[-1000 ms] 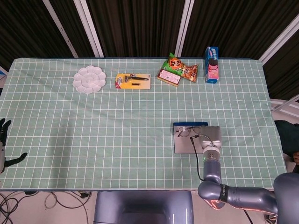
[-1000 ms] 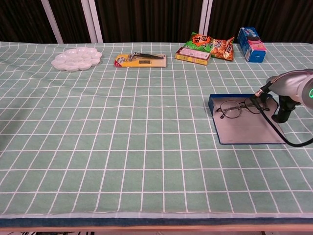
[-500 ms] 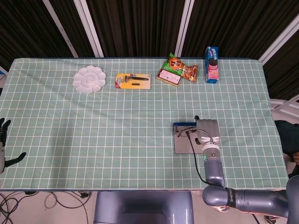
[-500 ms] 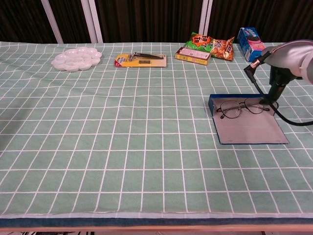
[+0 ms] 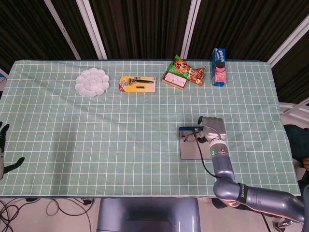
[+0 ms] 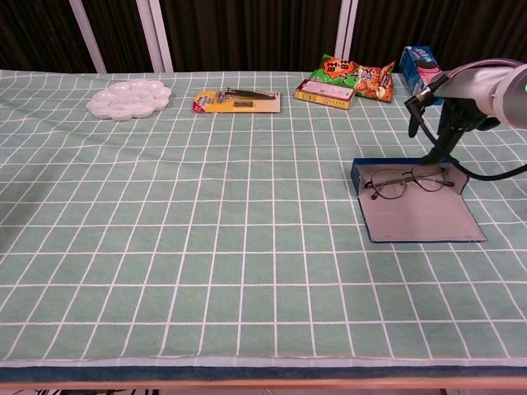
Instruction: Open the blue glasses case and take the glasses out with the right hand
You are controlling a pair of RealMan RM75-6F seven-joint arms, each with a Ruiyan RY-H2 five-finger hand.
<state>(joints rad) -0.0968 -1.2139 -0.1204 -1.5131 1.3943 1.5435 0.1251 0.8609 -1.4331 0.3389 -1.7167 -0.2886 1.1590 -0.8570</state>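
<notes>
Glasses (image 6: 408, 181) in the open blue glasses case (image 6: 420, 216) — right hand (image 5: 213, 129) above.

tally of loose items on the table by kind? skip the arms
Snack/food packs: 3 – green snack bag, flat snack box, blue-pink carton
Eyewear: 2 – blue glasses case, open, and glasses in it
Carded tool: 1
White palette tray: 1
Total: 7

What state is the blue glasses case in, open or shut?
Open: the blue glasses case lies flat, grey lining up, with the glasses still inside.
</notes>
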